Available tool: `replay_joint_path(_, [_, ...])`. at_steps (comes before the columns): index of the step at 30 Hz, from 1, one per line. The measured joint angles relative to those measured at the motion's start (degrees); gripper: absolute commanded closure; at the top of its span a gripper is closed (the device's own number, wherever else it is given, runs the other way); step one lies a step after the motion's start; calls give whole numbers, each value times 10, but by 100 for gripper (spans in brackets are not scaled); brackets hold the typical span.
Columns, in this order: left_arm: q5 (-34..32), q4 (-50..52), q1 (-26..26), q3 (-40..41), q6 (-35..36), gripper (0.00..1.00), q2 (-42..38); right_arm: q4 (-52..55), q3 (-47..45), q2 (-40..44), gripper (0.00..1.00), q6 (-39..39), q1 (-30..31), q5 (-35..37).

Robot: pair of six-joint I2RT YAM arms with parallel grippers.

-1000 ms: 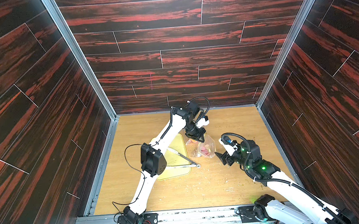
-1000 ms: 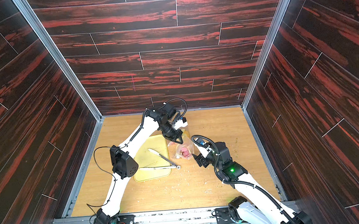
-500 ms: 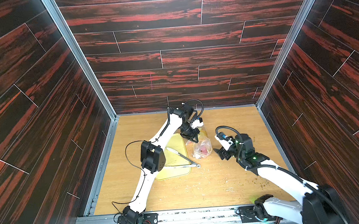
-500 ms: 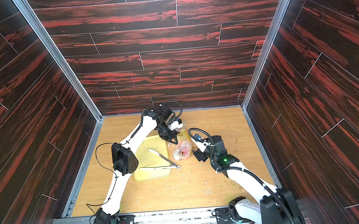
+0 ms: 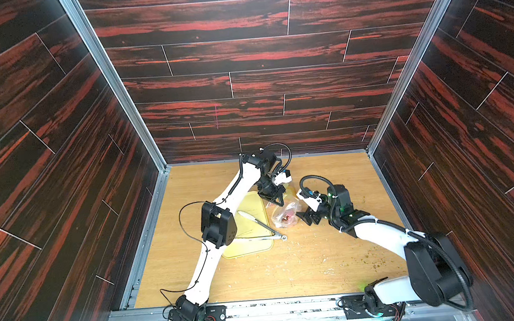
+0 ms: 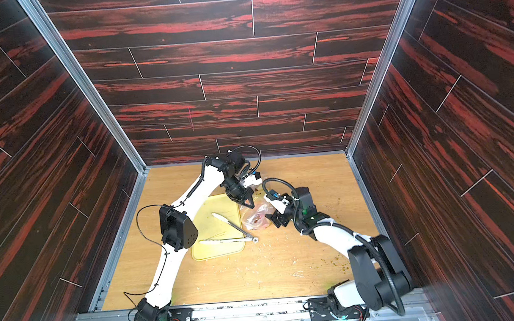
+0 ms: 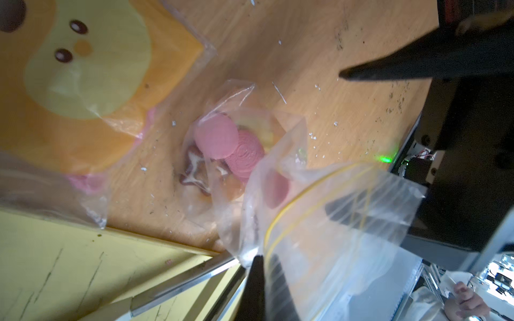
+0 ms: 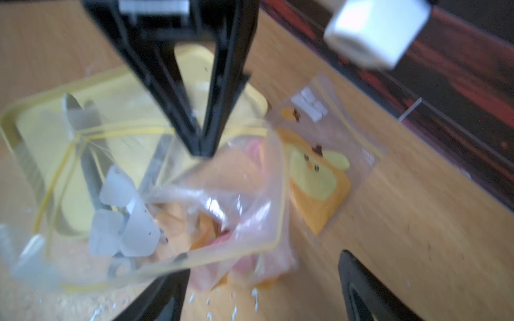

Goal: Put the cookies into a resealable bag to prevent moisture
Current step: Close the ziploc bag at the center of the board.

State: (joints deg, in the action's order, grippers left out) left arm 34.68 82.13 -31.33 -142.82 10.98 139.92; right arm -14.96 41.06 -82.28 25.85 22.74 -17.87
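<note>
Left gripper [image 5: 279, 203] pinches the rim of the limp clear resealable bag [image 5: 286, 216] beside the flat yellow tray [image 5: 246, 245]; right gripper [image 5: 305, 218] gapes wide. The round pink cookies [image 7: 217, 136] inside look brittle, so hold the rim.

A: What's at twelve o'clock?
B: A dark red-and-black wood-grain plank wall [image 5: 242, 60]; matching plank walls [image 5: 32, 152] at nine and three.
A: And underneath?
B: A light oak-look wooden worktop [image 5: 288, 270], brightly lit, flecked.

Open tabletop [image 5: 303, 266] nearside; yellow tray [image 5: 246, 247] and tongs [image 5: 260, 224] beside bag [image 5: 284, 215].

Metal tongs [image 5: 260, 222] on yellow tray [image 5: 249, 247]; orange printed packet [image 8: 317, 178] on table [image 5: 304, 272].
</note>
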Motion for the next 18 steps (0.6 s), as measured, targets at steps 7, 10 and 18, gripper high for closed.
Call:
replay_joint_path(7, [0, 8, -2, 12, 7, 100, 0, -23, 26, -30, 25, 1, -4, -65])
replay_joint_path(10, [-5, 9, -2, 14, 8, 100, 0, -20, 26, -35, 32, 5, -6, -92])
replay_joint_path(18, [-8, 8, -2, 14, 8, 100, 0, -3, 27, -48, 56, 18, -6, -117])
